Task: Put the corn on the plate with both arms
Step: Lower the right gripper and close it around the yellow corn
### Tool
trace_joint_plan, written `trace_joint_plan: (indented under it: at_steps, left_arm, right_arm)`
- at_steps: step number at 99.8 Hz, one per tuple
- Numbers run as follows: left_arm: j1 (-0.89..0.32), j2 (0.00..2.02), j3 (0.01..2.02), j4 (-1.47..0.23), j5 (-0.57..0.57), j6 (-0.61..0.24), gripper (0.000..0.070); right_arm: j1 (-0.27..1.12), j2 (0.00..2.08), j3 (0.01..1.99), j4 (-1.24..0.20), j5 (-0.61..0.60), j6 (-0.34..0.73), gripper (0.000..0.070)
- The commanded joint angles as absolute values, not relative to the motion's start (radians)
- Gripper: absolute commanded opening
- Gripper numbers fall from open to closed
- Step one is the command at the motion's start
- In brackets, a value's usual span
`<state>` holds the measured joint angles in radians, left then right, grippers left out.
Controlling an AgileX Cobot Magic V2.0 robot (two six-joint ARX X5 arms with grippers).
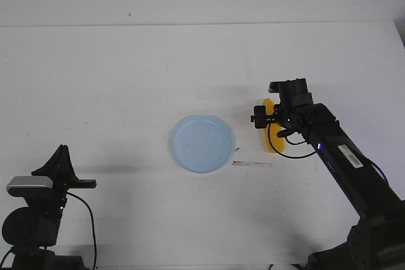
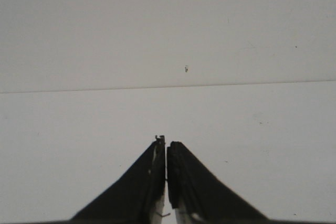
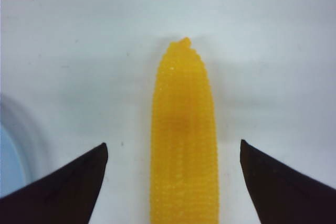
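Observation:
The yellow corn (image 1: 272,132) lies on the white table, right of the pale blue plate (image 1: 202,143), its tapered end pointing away. My right gripper (image 1: 273,121) hovers over it, partly hiding it. In the right wrist view the corn (image 3: 184,145) lies between the two open fingertips (image 3: 79,177), untouched; the gripper (image 3: 173,153) straddles it. The plate's rim (image 3: 8,145) shows at the edge. My left gripper (image 1: 60,156) rests near the front left corner; in the left wrist view (image 2: 166,145) its fingers are pressed together on nothing.
A thin strip (image 1: 252,164) lies on the table just in front of the corn, between it and the plate. The table's far edge (image 1: 202,24) meets a white wall. The right arm (image 1: 345,156) reaches in from the front right.

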<state>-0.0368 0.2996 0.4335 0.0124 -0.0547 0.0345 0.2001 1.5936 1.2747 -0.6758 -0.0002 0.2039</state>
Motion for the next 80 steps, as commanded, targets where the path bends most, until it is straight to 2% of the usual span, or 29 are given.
trace_joint_plan:
  at_steps: [1, 52, 54, 55, 63, 80]
  left_arm:
    - [-0.036, 0.299, 0.436, 0.024, -0.056, 0.037, 0.0001]
    - [-0.036, 0.299, 0.436, 0.024, -0.056, 0.037, 0.0001]
    - [-0.036, 0.299, 0.436, 0.024, -0.056, 0.037, 0.0001]
    - [-0.036, 0.299, 0.436, 0.024, -0.056, 0.037, 0.0001]
    - [-0.036, 0.299, 0.436, 0.024, -0.056, 0.037, 0.0001]
    - [-0.036, 0.299, 0.436, 0.024, -0.056, 0.037, 0.0001]
  right_arm:
    - [0.202, 1.634, 1.29, -0.673, 0.001, 0.184, 0.0566]
    - [0.195, 1.737, 1.29, -0.657, 0.003, 0.178, 0.0564]
    - [0.194, 1.737, 1.29, -0.657, 0.004, 0.178, 0.056]
    - [0.192, 1.739, 1.29, -0.656, 0.008, 0.179, 0.0519]
    - [0.186, 1.739, 1.29, -0.656, 0.008, 0.178, 0.048]
    - [0.184, 1.743, 1.289, -0.666, 0.008, 0.179, 0.0473]
